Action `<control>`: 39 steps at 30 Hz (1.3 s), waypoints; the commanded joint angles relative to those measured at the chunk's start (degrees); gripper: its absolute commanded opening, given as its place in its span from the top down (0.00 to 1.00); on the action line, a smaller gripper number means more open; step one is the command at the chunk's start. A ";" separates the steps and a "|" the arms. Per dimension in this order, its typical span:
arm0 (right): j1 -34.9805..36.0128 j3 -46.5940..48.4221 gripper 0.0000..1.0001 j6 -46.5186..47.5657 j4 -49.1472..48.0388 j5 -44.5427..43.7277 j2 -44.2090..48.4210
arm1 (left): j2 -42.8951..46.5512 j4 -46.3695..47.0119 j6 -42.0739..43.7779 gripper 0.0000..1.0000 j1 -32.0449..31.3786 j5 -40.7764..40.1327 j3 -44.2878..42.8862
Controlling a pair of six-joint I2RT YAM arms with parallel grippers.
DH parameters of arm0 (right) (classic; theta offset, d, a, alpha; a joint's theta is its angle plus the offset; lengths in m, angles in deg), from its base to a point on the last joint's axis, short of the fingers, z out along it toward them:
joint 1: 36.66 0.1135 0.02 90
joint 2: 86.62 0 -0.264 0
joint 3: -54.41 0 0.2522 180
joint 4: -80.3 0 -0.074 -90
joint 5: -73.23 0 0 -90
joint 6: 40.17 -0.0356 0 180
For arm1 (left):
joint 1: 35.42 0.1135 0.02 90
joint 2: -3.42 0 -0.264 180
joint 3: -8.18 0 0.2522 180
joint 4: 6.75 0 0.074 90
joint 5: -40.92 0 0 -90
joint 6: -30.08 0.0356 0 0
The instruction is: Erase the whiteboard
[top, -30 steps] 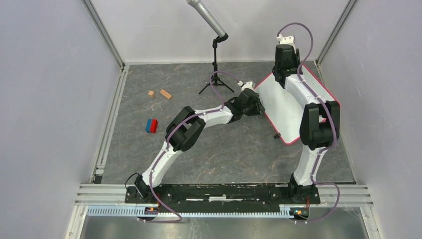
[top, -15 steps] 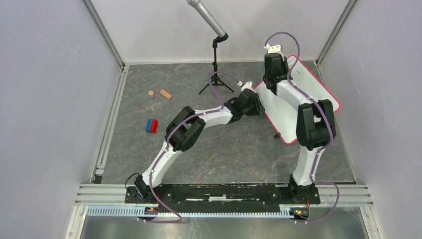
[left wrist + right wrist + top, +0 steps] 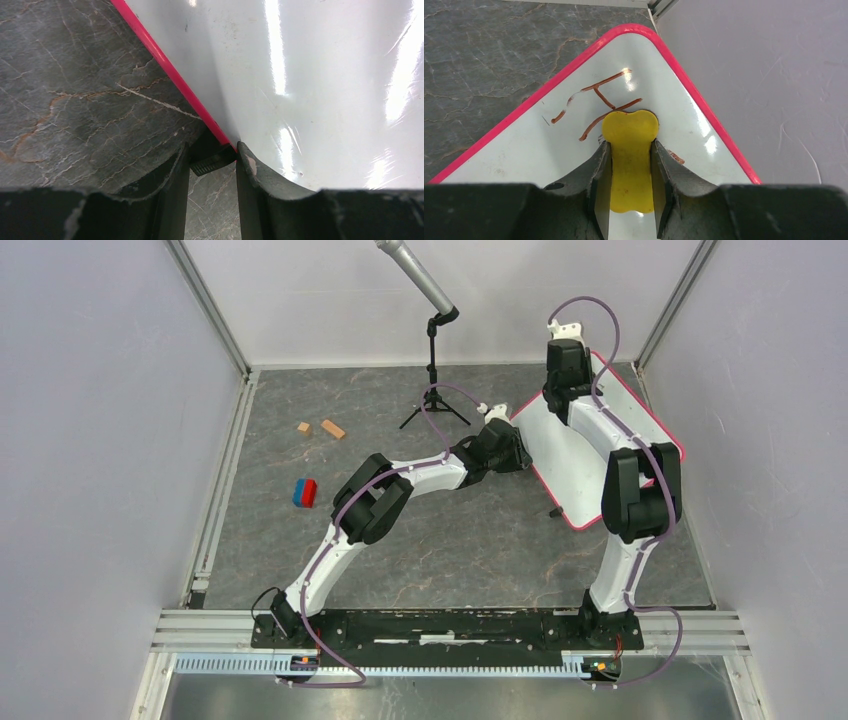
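Yellow bone-shaped eraser [image 3: 630, 165] is sitting pinched in the right gripper [image 3: 630, 145] on the whiteboard [image 3: 575, 455] at 2 o'clock on the table [image 3: 450, 530] — brown strokes [image 3: 596, 92] lying at its 11 o'clock — left gripper [image 3: 212, 147] clamping the board's edge.

Enclosure seen from above. A grey marbled table top [image 3: 450, 540] with rust-coloured veins is bounded by plain pale lavender walls [image 3: 90, 440] and aluminium corner posts [image 3: 210, 310]. A slotted aluminium rail [image 3: 200, 625] spans the near edge. Lighting is even and diffuse, with faint shadows.
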 commanded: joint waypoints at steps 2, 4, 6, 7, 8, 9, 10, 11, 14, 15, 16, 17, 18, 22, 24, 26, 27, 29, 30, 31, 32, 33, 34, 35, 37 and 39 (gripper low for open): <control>-1.07 2.70 0.69 0.05 0.34 0.25 0.54 | -1.23 -7.84 0.23 0.98 0.78 -3.96 2.54; 0.27 2.70 0.69 0.22 0.23 0.19 -0.62 | -1.23 -7.83 0.18 0.98 0.78 -4.07 2.50; 1.57 2.51 0.69 0.27 -0.27 0.56 -1.75 | -1.24 -7.78 0.23 0.98 0.78 -4.10 2.54; 2.16 2.78 0.69 0.24 -0.28 0.71 -2.56 | -1.24 -7.82 0.23 0.98 0.78 -4.05 2.54; 2.54 3.12 0.69 0.08 -0.11 0.69 -3.33 | -1.24 -7.85 0.23 0.98 0.78 -4.00 2.55; 2.67 3.52 0.69 -0.10 -0.02 0.85 -3.87 | -1.23 -7.78 0.23 0.98 0.80 -4.01 2.54; 2.71 4.05 0.69 -0.29 0.11 1.26 -4.41 | -1.24 -7.83 0.23 0.98 0.78 -4.05 2.54; 2.71 4.99 0.69 -0.31 0.31 1.20 -4.89 | -1.23 -7.78 0.19 0.98 0.78 -4.00 2.52; 2.52 8.47 0.68 0.67 1.38 -0.14 -6.01 | -1.23 -7.84 0.23 0.98 0.80 -4.05 2.53; 2.28 9.37 0.68 1.04 1.66 -0.17 -6.09 | -1.23 -7.77 0.17 0.98 0.78 -4.09 2.54; 1.94 10.49 0.68 1.25 2.05 -0.11 -6.08 | -1.27 -7.80 0.14 0.98 0.78 -4.10 2.54; 1.49 11.70 0.68 1.43 2.54 -0.12 -6.04 | -1.23 -7.83 0.14 0.98 0.78 -4.11 2.50; 1.08 12.50 0.68 1.75 2.92 -0.26 -5.85 | -1.23 -7.80 0.20 0.98 0.78 -4.12 2.54; -0.78 14.20 0.68 2.78 3.37 -0.85 -4.76 | -1.23 -7.83 0.22 0.98 0.78 -4.10 2.54; -1.17 14.05 0.68 3.42 3.17 -1.35 -4.49 | -1.24 -7.80 0.14 0.98 0.78 -4.11 2.54; -1.18 13.25 0.68 3.53 2.92 -1.41 -4.55 | -1.23 -7.85 0.18 0.98 0.80 -4.11 2.50; -1.09 12.50 0.68 3.17 2.90 -0.84 -4.66 | -1.23 -7.77 0.14 0.98 0.78 -4.06 2.54; -0.60 11.03 0.68 2.64 2.81 -0.43 -5.06 | -1.23 -7.77 0.14 0.98 0.78 -4.03 2.54; -0.03 10.40 0.69 2.51 2.80 -0.46 -5.39 | -1.23 -7.80 0.19 0.98 0.78 -4.08 2.54; 0.54 9.46 0.69 2.29 2.80 -0.32 -5.63 | -1.23 -7.83 0.16 0.98 0.78 -4.06 2.54; 1.42 8.12 0.69 2.05 2.53 -0.25 -5.65 | -1.23 -7.81 0.16 0.98 0.78 -4.14 2.53; 2.12 6.78 0.69 1.61 1.96 -0.09 -5.50 | -1.23 -7.83 0.14 0.98 0.78 -4.15 2.54; 3.04 5.27 0.69 1.11 1.58 0.14 -5.27 | -1.24 -7.80 0.13 0.98 0.78 -4.17 2.50; 3.61 4.02 0.69 0.52 1.05 0.15 -5.07 | -1.27 -7.85 0.22 0.98 0.78 -4.12 2.54; 4.12 1.98 0.69 -1.04 0.68 0.83 -4.48 | -1.23 -7.77 0.23 0.98 0.78 -4.11 2.54; 4.05 1.13 0.69 -0.91 -0.19 0.82 -4.00 | -1.14 -7.79 0.23 0.98 0.78 -4.04 2.62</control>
